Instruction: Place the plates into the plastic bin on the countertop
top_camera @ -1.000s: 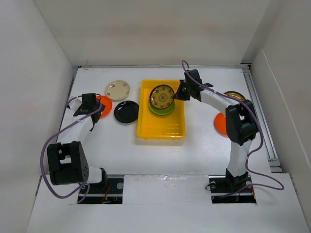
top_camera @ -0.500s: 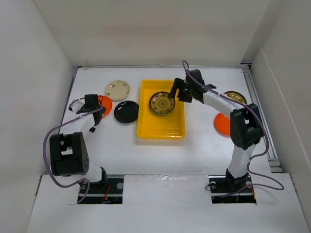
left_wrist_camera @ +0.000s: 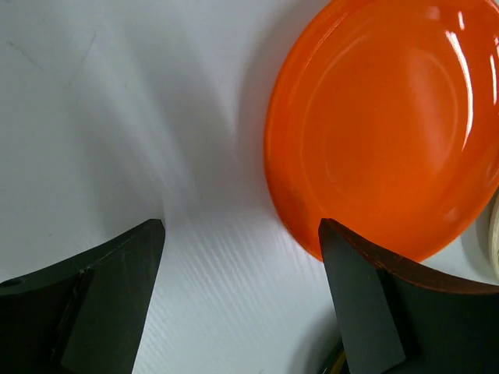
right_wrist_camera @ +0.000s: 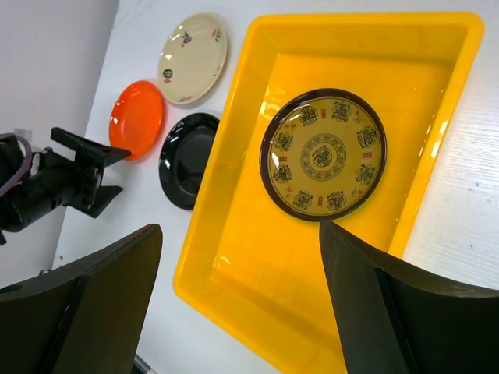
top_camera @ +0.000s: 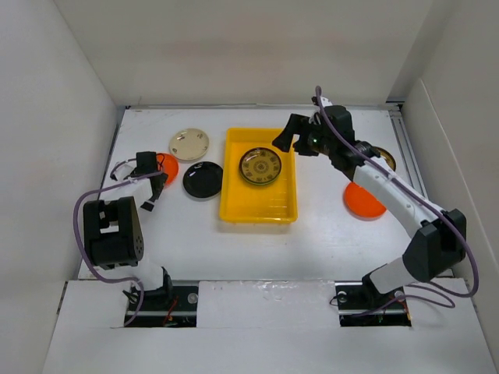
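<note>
The left end effector [left_wrist_camera: 242, 234] hangs wide open, empty, one finger [left_wrist_camera: 366, 312] right at the rim of the orange plate [left_wrist_camera: 382, 132] flat on the worktop [left_wrist_camera: 117, 93]. I'd straddle that rim low before pinching. The right end effector [top_camera: 284, 142] gapes empty above the edge of the yellow bin [top_camera: 257, 216], which holds a gold-patterned plate [top_camera: 261, 166].

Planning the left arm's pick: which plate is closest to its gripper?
The orange plate left of the black plate, beside the left gripper; the other orange plate lies by the right arm.
</note>
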Controlling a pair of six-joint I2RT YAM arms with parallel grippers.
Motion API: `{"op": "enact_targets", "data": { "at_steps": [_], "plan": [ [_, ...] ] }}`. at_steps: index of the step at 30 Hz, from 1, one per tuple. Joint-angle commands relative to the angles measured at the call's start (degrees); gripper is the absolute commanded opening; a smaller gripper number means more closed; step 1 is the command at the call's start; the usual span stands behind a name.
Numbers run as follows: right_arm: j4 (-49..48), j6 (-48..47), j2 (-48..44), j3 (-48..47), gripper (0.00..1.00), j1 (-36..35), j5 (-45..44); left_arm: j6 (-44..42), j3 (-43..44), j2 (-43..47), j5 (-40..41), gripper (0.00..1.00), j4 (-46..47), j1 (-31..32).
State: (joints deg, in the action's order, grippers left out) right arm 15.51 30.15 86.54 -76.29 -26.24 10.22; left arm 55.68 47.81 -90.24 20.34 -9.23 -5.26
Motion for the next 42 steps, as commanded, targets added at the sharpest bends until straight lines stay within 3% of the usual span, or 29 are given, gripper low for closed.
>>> {"op": "enact_targets", "data": {
  "at_steps": [1,15,19,22,23,27,31,32,39,42],
  "plan": [
    [-1.9,-1.3,-3.6,1.5,0.87,0.6,1.1,1.8,0.4,-1.3,-0.9,0.78,1.3,-2.2],
    [-3.6,-1.3,-7.1,5.3,0.87,4.4,5.4,2.3,4.0,-6.8,-2.8,0.78,1.9,-2.9],
    [-4.2,-1.3,-7.7,5.8,0.87,5.0,6.0,2.3,5.7,-8.1,-3.5,0.71,0.6,-4.0],
    [-4.2,-1.3,-8.8,5.8,0.87,5.6,7.3,2.3,6.8,-8.7,-2.9,0.59,0.1,-4.0],
    [-4.2,-1.3,-8.8,5.8,0.87,5.6,7.3,2.3,6.9,-9.4,-2.9,0.59,-0.8,-4.0],
    [-4.2,-1.3,-10.9,5.8,0.87,6.2,8.3,2.3,10.0,-11.4,-2.9,0.4,-3.4,-4.0],
    [-4.2,-1.3,-12.4,5.8,0.87,6.7,9.4,1.0,12.5,-13.8,-2.9,0.16,-5.3,-4.0],
    [-4.2,-1.3,-13.0,5.8,0.87,7.2,9.4,1.0,13.2,-13.8,-2.9,0.03,-5.4,-4.0],
    [-4.2,-1.3,-14.0,5.8,0.87,8.8,10.4,0.5,13.2,-13.8,-2.9,0.0,-7.1,-4.0],
    [-4.2,-1.3,-14.6,5.8,0.86,8.8,10.4,1.8,10.5,-7.6,-0.4,0.0,-7.6,-4.0]
  ]
}}
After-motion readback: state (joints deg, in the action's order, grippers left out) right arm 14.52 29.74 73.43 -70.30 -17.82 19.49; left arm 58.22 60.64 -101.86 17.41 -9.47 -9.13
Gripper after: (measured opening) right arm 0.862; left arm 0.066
